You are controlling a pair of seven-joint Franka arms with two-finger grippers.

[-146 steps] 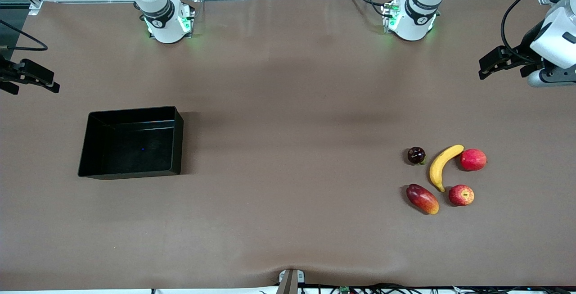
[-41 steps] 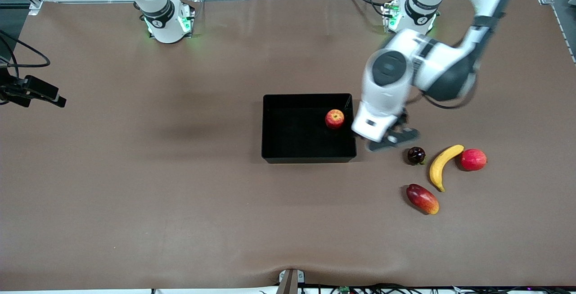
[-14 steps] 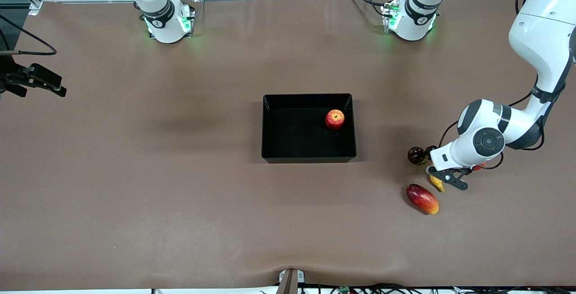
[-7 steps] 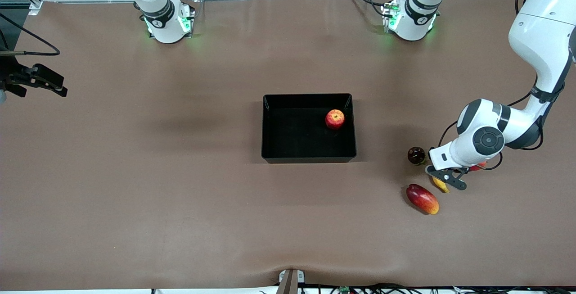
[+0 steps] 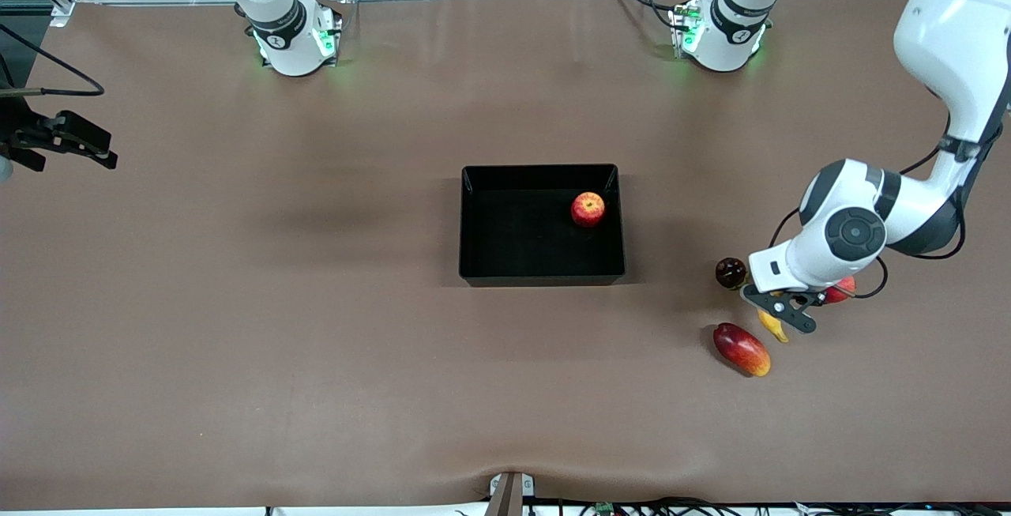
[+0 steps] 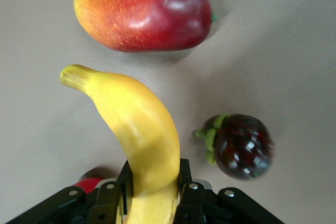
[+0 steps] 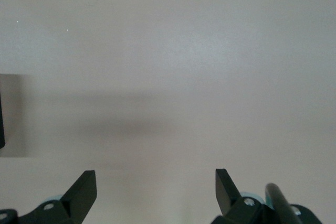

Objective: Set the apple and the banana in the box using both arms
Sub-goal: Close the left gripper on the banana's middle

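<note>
While the front view hides most of the banana [image 5: 772, 325] under the left gripper [image 5: 778, 312], we see in the left wrist view its fingers [image 6: 185, 176] clamped on the fruit beside the mango [image 6: 143, 12]. We find the apple [image 5: 588, 209] inside the box [image 5: 474, 224]. The right gripper [image 5: 63, 145] waits, fingers spread, holding nothing.

Mango [image 5: 742, 349] and mangosteen [image 5: 731, 272] beside banana [image 5: 773, 325]

We see matt brown worktop [image 5: 316, 303], glossy black plastic box [image 5: 474, 224], smooth waxy banana [image 6: 142, 124], shiny mango-like fruit [image 6: 144, 11], arms w/ smooth white shells.
</note>
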